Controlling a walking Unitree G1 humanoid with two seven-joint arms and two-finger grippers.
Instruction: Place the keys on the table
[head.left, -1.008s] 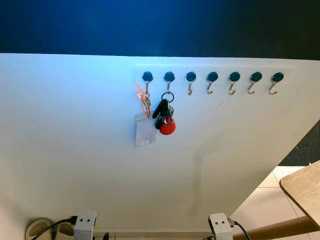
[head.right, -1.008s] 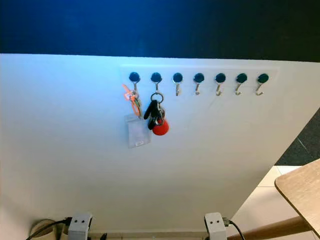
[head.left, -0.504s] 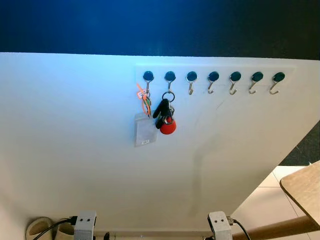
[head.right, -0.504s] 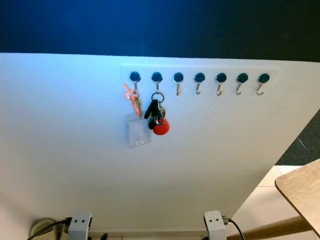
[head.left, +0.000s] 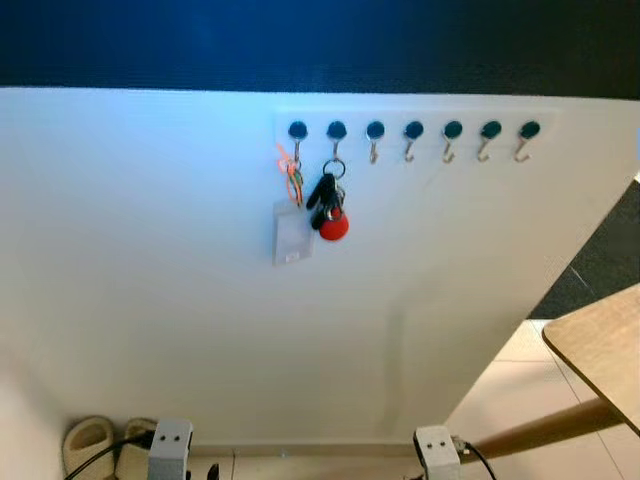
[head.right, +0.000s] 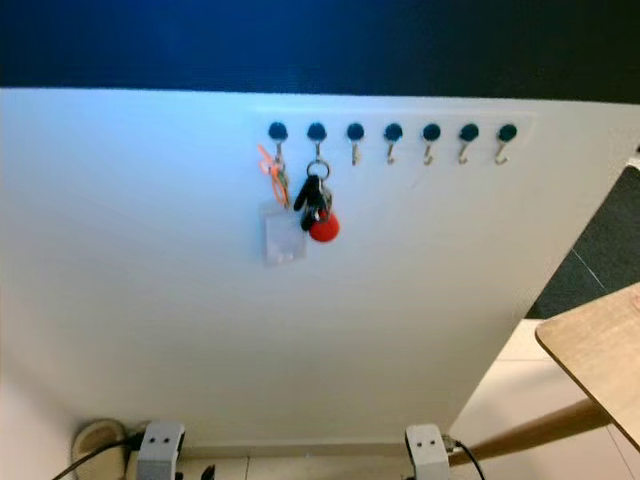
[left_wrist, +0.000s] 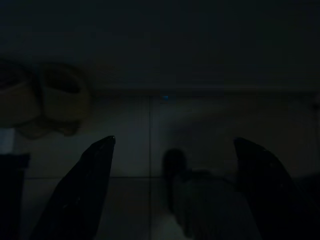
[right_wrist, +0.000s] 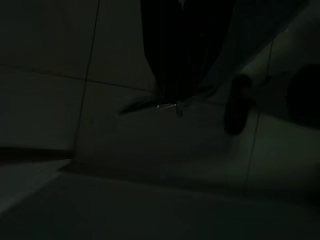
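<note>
A bunch of black keys with a round red fob (head.left: 329, 208) hangs from the second hook of a row of hooks (head.left: 412, 132) on a white wall panel. On the first hook hangs an orange-tagged bunch with a clear card holder (head.left: 290, 222). The corner of a light wooden table (head.left: 598, 345) juts in at the right. Both arms hang low, far beneath the keys. My left gripper (left_wrist: 175, 142) is open over a dim tiled floor. My right gripper (right_wrist: 177, 97) points at the dark floor with its fingers together.
A pair of beige slippers (head.left: 100, 445) lies on the floor at the foot of the wall on the left. The table's wooden leg (head.left: 530, 432) slants across pale tiles at the lower right. Dark carpet (head.left: 600, 265) lies beyond the panel's right edge.
The whole picture has shifted: the hooks and keys now look smaller and higher, and more floor and table show. The camera moved; the keys still hang on their hook.
</note>
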